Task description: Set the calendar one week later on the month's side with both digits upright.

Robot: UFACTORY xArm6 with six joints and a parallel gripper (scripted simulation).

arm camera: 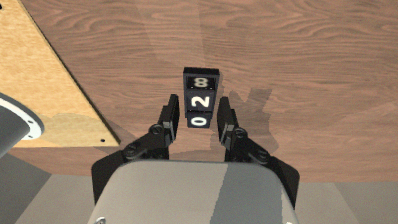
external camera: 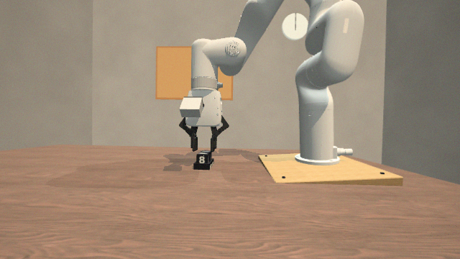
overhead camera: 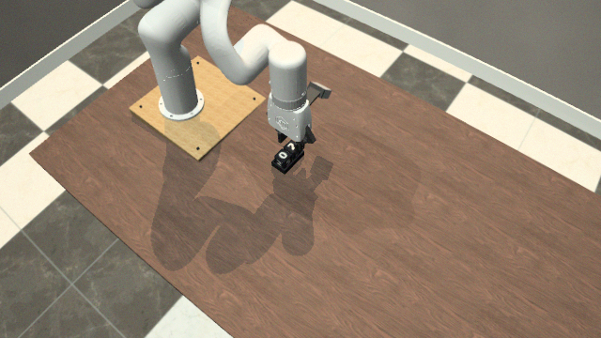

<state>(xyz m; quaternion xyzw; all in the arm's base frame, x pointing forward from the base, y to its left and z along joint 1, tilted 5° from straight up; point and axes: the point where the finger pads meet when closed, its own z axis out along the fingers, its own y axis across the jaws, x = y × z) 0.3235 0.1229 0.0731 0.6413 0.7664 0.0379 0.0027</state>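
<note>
Hovering half-open and empty, the xArm Gripper (overhead camera: pixel 297 138) (external camera: pixel 204 144) (arm camera: pixel 198 105) is straddling the air above the calendar's black tray (overhead camera: pixel 285 171) (external camera: pixel 203 167) (arm camera: pixel 201 71) on the table (overhead camera: pixel 399 244) (external camera: pixel 230 216) (arm camera: pixel 310 60); its cubes, probably light and rigid, are inviting a grip across opposite side faces.

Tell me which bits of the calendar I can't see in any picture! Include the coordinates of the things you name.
- Month's name: no view shows one readably; the side marks are too small in the top view.
- Tray (overhead camera: pixel 285 171) (external camera: pixel 202 167) (arm camera: pixel 201 70) floor: hidden under the cubes (overhead camera: pixel 283 156) (external camera: pixel 202 159) (arm camera: pixel 200 101).
- Cubes' undersides: face down, hidden in every view.
</note>
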